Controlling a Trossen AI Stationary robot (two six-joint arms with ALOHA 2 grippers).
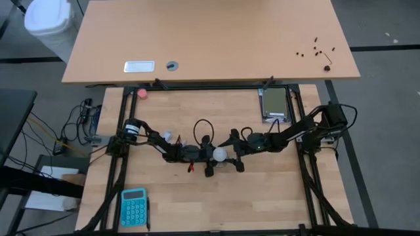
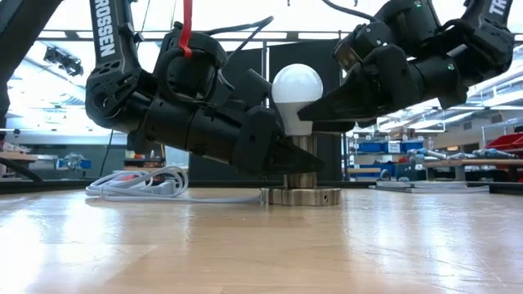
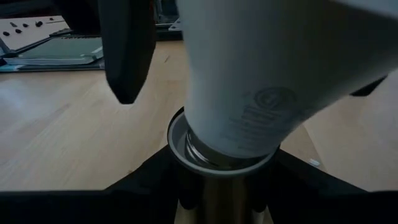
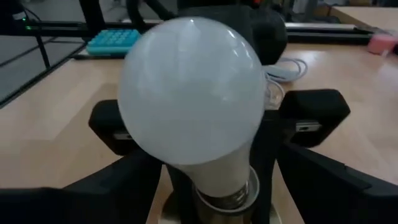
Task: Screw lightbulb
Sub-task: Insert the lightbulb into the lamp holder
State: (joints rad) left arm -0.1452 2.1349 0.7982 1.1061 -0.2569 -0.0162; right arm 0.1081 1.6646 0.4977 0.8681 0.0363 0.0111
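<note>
The white frosted lightbulb (image 2: pixel 296 91) stands globe up, its grey screw base (image 3: pixel 217 152) in the cup of the metal socket (image 2: pixel 300 173). The socket's round disc (image 2: pixel 300 196) rests on the table. The bulb also shows in the high view (image 1: pixel 219 155) at the table's middle. My left gripper (image 2: pixel 282 163) comes from the table's left and is shut on the socket. My right gripper (image 2: pixel 317 118) comes from the right. Its fingers (image 3: pixel 127 62) stand open on either side of the bulb's neck, with a gap showing beside one finger. My left gripper pinches the socket's metal stem (image 3: pixel 217 202), just below the cup, between its two fingers. The fingers come level from the table's left. The socket stands upright with its disc on the table.
The socket's white cord (image 2: pixel 135 184) lies coiled on the table behind my left arm. A turquoise calculator (image 1: pixel 134 206) lies at the near left, a pink ball (image 1: pixel 142 94) at the far left and a grey flat device (image 1: pixel 275 105) at the far right.
</note>
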